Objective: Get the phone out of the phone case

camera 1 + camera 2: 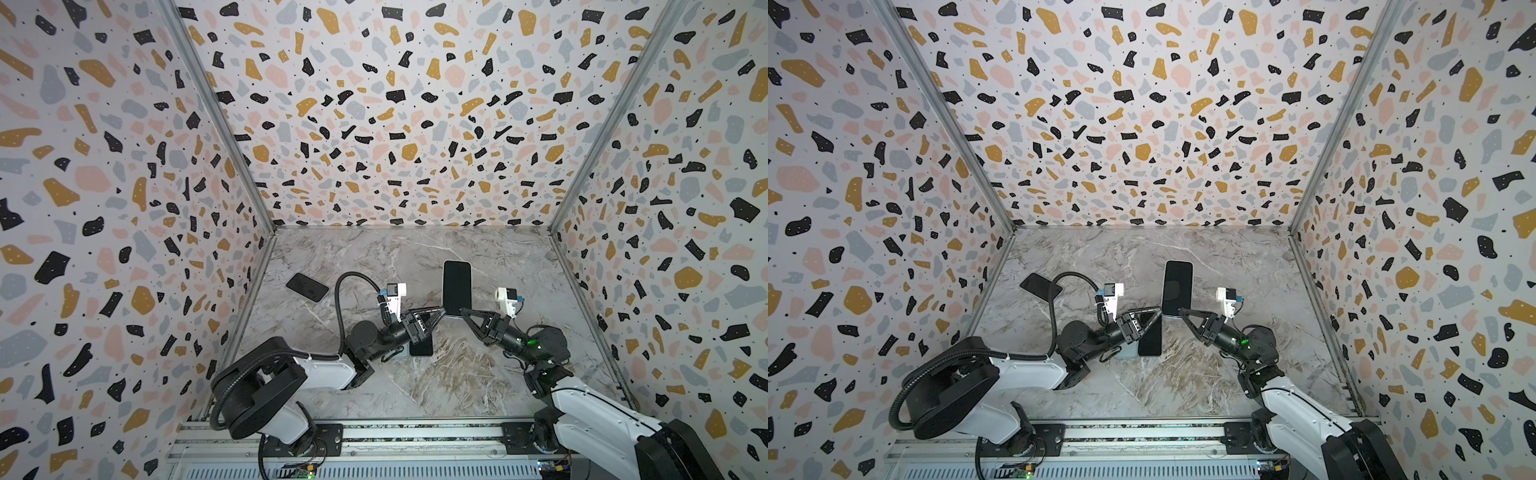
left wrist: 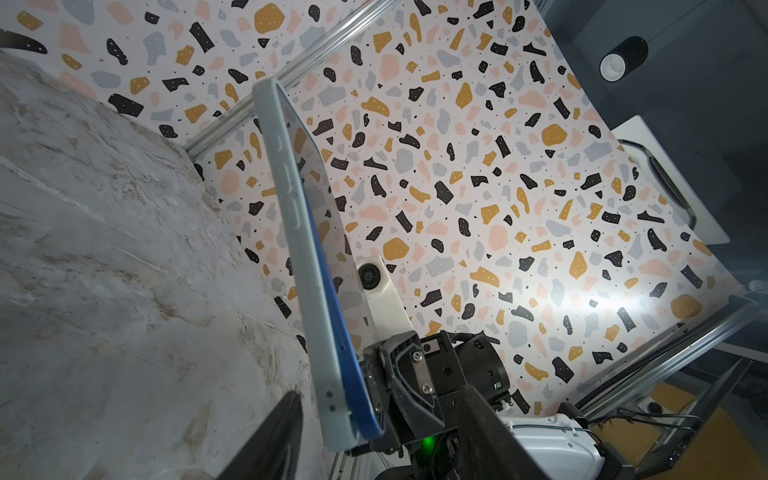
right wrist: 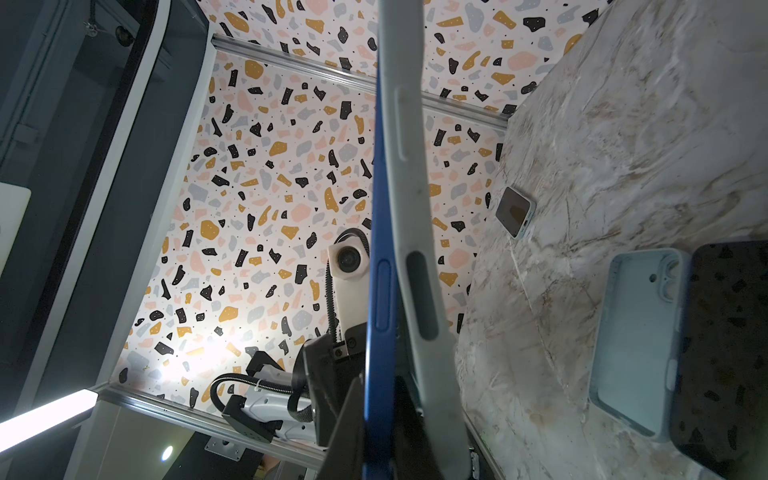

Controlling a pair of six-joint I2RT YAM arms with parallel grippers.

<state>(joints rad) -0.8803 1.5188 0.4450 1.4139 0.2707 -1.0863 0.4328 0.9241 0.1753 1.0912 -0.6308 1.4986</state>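
A phone (image 1: 457, 289) with a black screen and blue rim stands on end in the air at mid-table, in both top views. Its pale grey-blue phone case (image 2: 299, 249) has come away from the blue phone (image 2: 332, 299) at the lower end. My right gripper (image 3: 380, 382) is shut on that lower end of the phone (image 3: 380, 249), with one finger between the phone and the case (image 3: 411, 208). My left gripper (image 2: 380, 392) is open and straddles the same lower end, its fingers (image 2: 270, 440) apart from the case. From above, both grippers (image 1: 442, 309) (image 1: 460, 311) meet under the phone.
An empty light-blue case (image 3: 636, 340) and a bare black phone (image 3: 731, 345) lie side by side on the marble table (image 1: 478, 374), under my left arm. Another phone (image 1: 307, 286) lies near the left wall. Patterned walls (image 1: 124, 208) close in three sides.
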